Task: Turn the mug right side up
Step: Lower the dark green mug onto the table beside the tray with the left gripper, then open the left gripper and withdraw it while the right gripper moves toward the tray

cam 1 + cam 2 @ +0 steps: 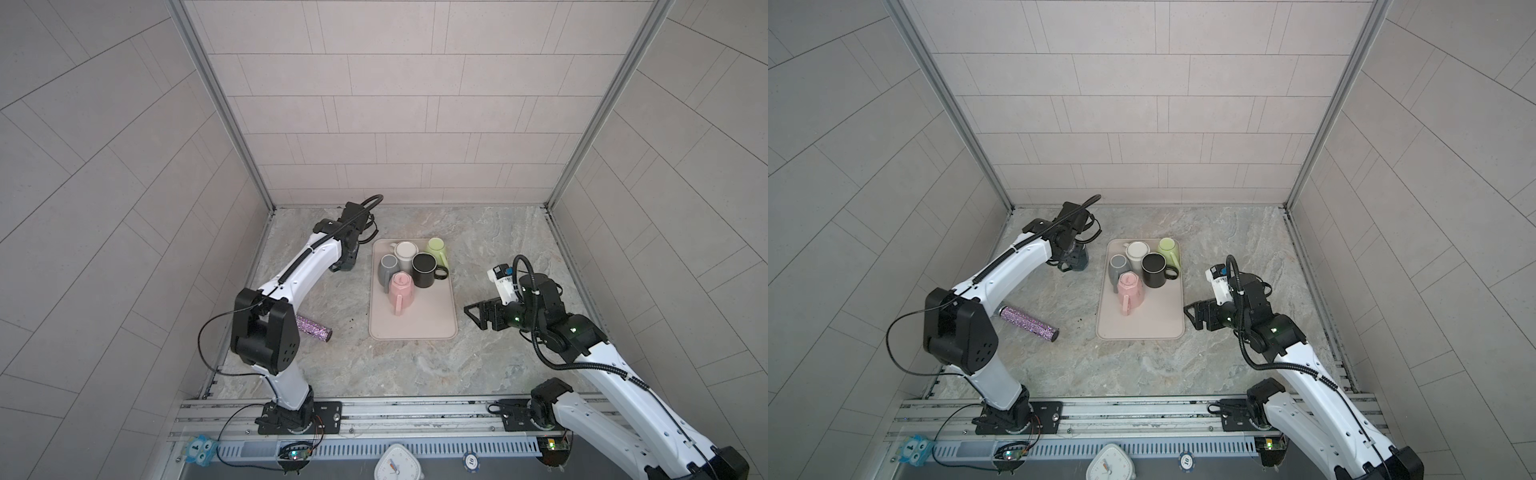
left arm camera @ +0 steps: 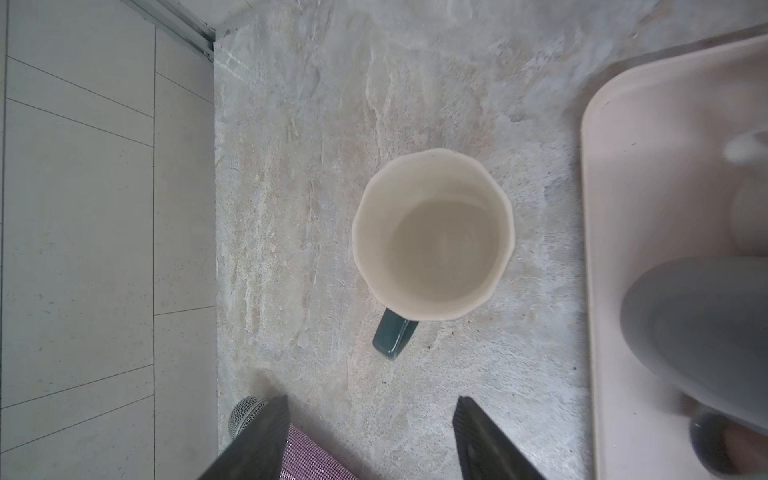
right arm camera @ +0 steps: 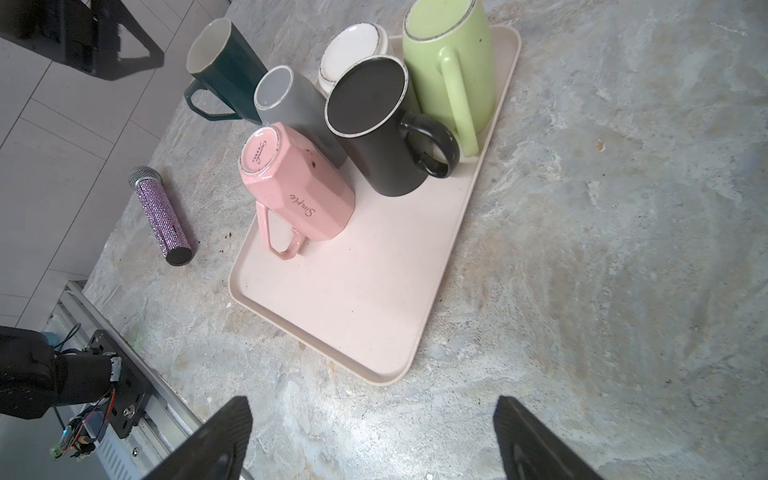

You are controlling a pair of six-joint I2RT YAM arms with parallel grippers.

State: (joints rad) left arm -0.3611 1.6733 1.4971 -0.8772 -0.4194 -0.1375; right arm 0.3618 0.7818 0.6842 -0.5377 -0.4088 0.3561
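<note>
In both top views, left of centre, the left arm (image 1: pixel 1017 257) covers most of the dark green mug (image 1: pixel 1081 259). In a top view its elbow hides the head of the microphone (image 1: pixel 314 328). In the left wrist view the grey mug (image 2: pixel 698 324) and the tray (image 2: pixel 644 187) are blurred and cut by the frame edge. In the right wrist view the black mug (image 3: pixel 374 124) hides most of the white mug (image 3: pixel 353 50), and the green mug (image 3: pixel 449 75) is cropped.

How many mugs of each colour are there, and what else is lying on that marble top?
Teal mug: 1
Grey mug: 1
White mug: 1
Black mug: 1
Light green mug: 1
Pink mug: 1
Tray: 1
Glittery microphone: 1
Total: 8 things, 6 of them mugs
</note>
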